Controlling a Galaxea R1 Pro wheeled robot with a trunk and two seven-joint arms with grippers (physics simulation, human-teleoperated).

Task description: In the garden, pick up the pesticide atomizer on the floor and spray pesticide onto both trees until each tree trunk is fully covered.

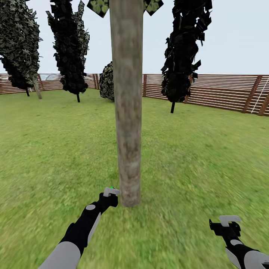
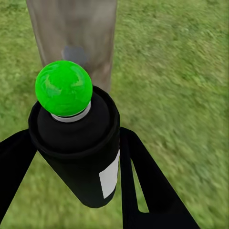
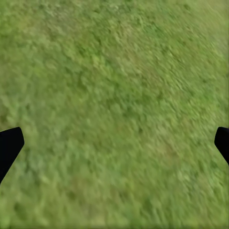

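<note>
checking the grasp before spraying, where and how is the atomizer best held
By its black cylindrical body, below the cap, with a finger on each side. That is how the left gripper has the pesticide atomizer now: fingers flank the round body, leaving the green top free and aimed at the tree trunk. A grip higher up would likely block the nozzle.

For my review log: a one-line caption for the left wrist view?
Left gripper holds the green-topped black pesticide atomizer facing the tree trunk.
</note>
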